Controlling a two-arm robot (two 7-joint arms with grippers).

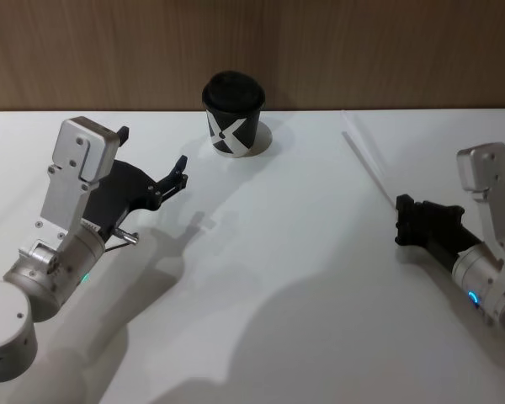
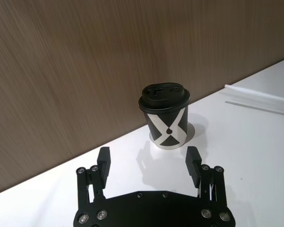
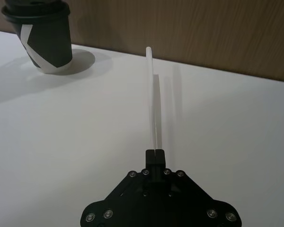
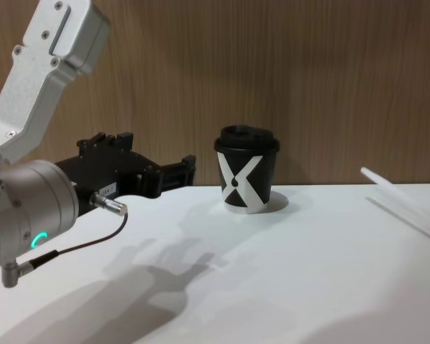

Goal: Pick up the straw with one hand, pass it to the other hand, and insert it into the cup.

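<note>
- The straw (image 3: 154, 94) is a thin, straight, white tube of smooth plastic. It is pinched at 1 end and raised just above the table, with a faint shadow beside it.
- The right gripper (image 3: 155, 152) is a flat black plate studded with small screws. Its jaws are closed tight on the straw's near end, at the right side of the table.
- From the jaws the straw slants forward toward the wall and a little toward the cup, its free end well apart from the cup.
- The cup (image 1: 233, 114) is black paper, tapered, printed with a bold white X and a drop. It stands upright at the back of the table, just in front of the wall, between the 2 grippers.
- Its lid (image 2: 164, 93) is black, domed, matte plastic with moulded recesses on top.
- The left gripper (image 1: 151, 147) is black and blocky. Its 2 ribbed fingers (image 2: 103, 163) are spread wide and hold nothing. It hangs over the left of the table, pointing at the cup but apart from it.
- The left arm (image 4: 29, 208) is a thick silver-grey cylinder with a green ring and a thin black cable (image 4: 79, 247).
- The table (image 1: 278, 295) is smooth matte white; bare surface with arm shadows lies between the straw and the cup.
- The wall (image 1: 320, 50) is brown wood grain.
</note>
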